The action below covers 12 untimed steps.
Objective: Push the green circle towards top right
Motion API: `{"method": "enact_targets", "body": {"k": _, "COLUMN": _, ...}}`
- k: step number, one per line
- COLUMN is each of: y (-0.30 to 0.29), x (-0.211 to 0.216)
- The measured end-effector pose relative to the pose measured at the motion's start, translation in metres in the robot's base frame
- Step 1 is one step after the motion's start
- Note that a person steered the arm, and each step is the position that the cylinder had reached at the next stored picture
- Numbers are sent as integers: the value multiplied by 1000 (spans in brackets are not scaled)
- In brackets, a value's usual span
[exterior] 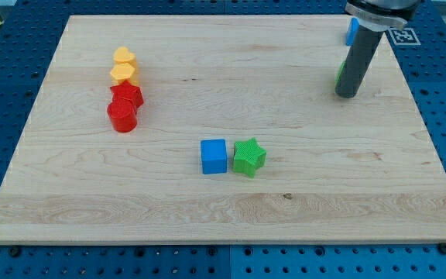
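green shows as a thin sliver just left of my tip at the view's upper right, likely the green circle, mostly hidden behind the rod. there is no pincer, only the rod. a blue block peeks out above. near the centre a blue cube stands just left of a green star. at left, two yellow blocks sit above two red blocks on the wooden board.

Two yellow blocks, two red blocks, two blue blocks, and two green ones, one mostly hidden behind the rod.
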<state>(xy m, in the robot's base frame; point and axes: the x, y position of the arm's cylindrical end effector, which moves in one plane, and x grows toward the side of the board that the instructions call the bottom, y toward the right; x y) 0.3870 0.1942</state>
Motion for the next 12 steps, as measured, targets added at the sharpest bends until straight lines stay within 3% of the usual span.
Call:
{"method": "enact_targets", "body": {"k": 3, "y": 28, "x": -47}}
{"method": "enact_targets", "body": {"k": 6, "y": 95, "x": -39}}
{"method": "enact_targets", "body": {"k": 9, "y": 87, "x": -53}}
{"method": "enact_targets", "body": {"k": 12, "y": 39, "x": -66}}
